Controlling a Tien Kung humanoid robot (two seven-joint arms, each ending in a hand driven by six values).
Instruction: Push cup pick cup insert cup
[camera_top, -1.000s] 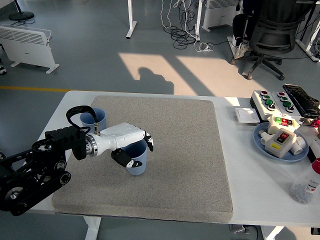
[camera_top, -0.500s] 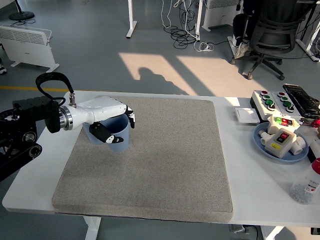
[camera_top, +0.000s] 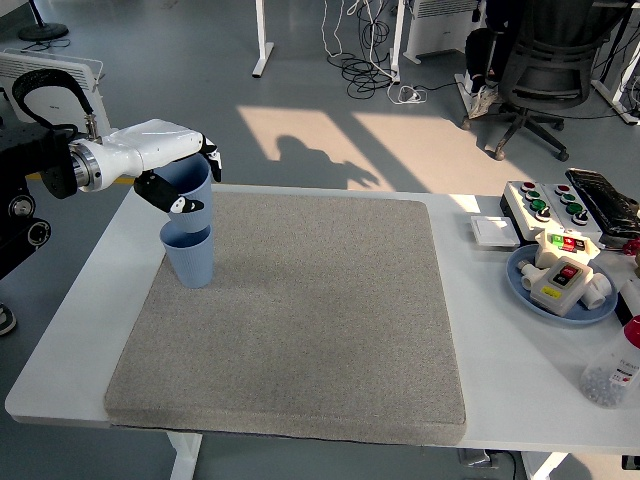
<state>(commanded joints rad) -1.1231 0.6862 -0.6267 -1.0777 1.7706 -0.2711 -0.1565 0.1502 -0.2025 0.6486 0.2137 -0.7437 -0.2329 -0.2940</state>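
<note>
My left hand (camera_top: 190, 185) is shut on a blue cup (camera_top: 188, 188), white fingers (camera_top: 211, 159) over its far side and the thumb on its near side. It holds the cup upright in the air near the mat's far left corner. Directly beneath stands a second blue cup (camera_top: 190, 260) on the grey mat (camera_top: 310, 320). The held cup's bottom sits at the standing cup's mouth; whether it has entered I cannot tell. The black left arm comes in from the left edge.
On the white table to the right sit a blue plate (camera_top: 524, 290) of switch boxes, a button box (camera_top: 545, 200), a small white box (camera_top: 493, 231) and a clear bottle (camera_top: 612, 374). An office chair (camera_top: 540, 70) stands beyond the table.
The left hand lifted the blue cup off the mat's near left part and carried it up and to the far left, over the second cup.
</note>
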